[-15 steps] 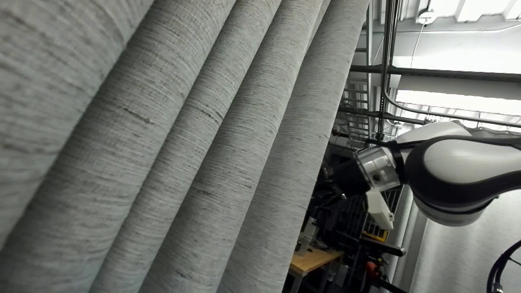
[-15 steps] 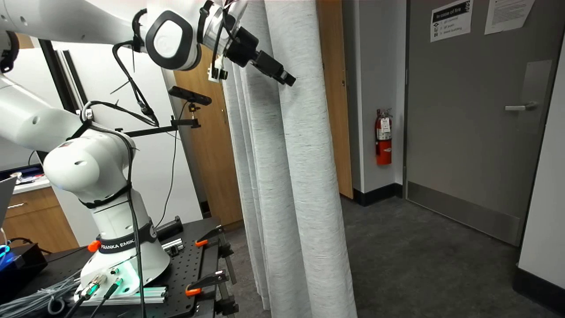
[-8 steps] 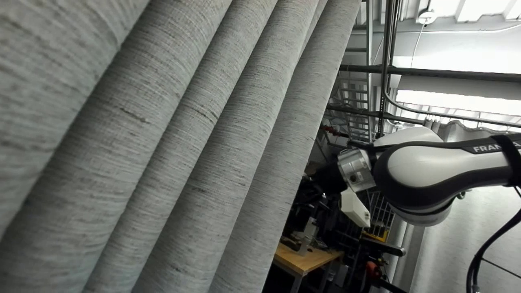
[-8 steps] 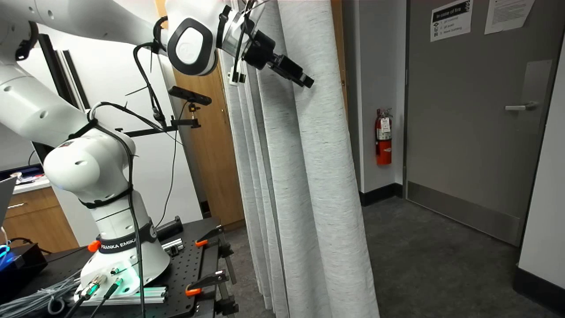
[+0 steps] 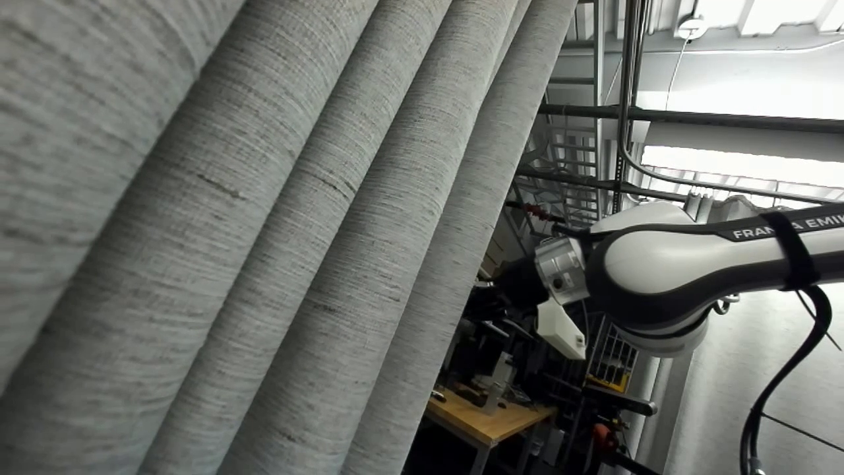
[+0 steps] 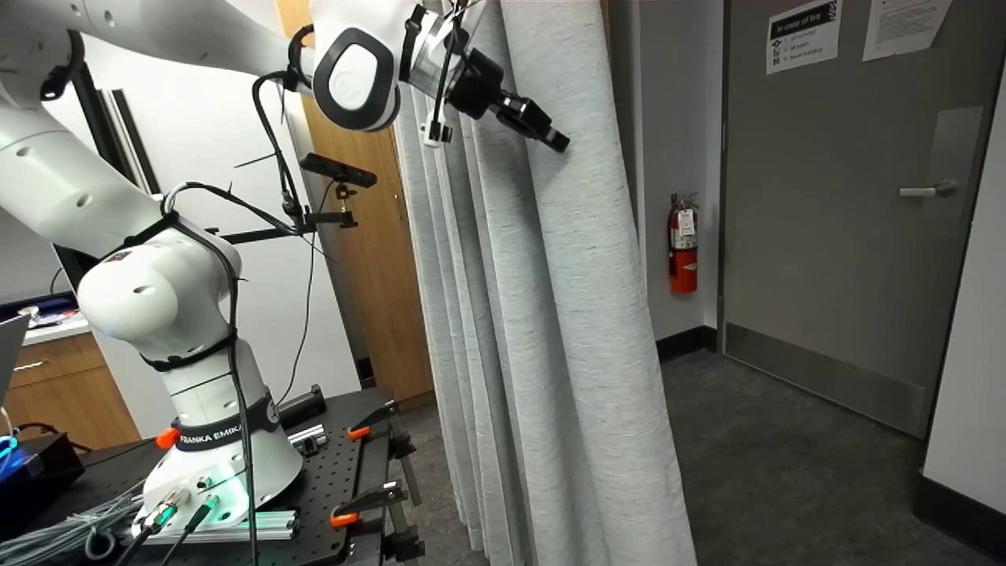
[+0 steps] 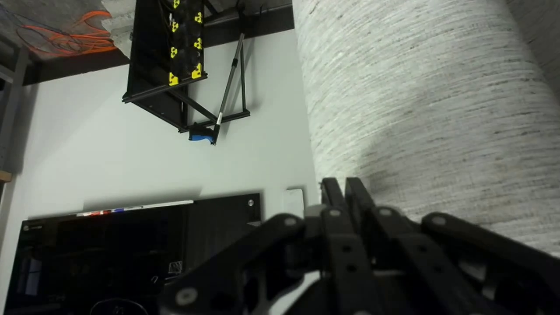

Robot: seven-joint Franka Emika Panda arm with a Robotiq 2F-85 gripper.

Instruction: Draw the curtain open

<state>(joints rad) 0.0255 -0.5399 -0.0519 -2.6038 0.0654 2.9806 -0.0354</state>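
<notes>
The curtain [image 5: 316, 237] is a large light-grey pleated sheet across much of an exterior view. In another exterior view, the curtain [image 6: 605, 314] hangs in long folds beside the arm. My gripper [image 6: 559, 141] points at its front fold; contact is unclear. In the wrist view, the curtain [image 7: 428, 100] fills the right side, its edge running down to the gripper [image 7: 341, 180]. The fingertips stand almost together with a narrow gap, pale fabric showing through it. Whether cloth is pinched there, I cannot tell. Elsewhere the curtain's edge partly hides the gripper.
A fire extinguisher [image 6: 684, 244] hangs beside a grey door [image 6: 825, 236]. A bracketed camera [image 6: 338, 169] stands near the arm. Behind the curtain's edge is a wooden table [image 5: 494, 425]. The wrist view shows a white wall [image 7: 144, 162], a black rack [image 7: 151, 65] and a dark screen [image 7: 109, 262].
The arm has moved toward the curtain. Its front fold has shifted along with the gripper, and more of the wooden table shows past the edge. The gripper's jaws have drawn nearly together.
</notes>
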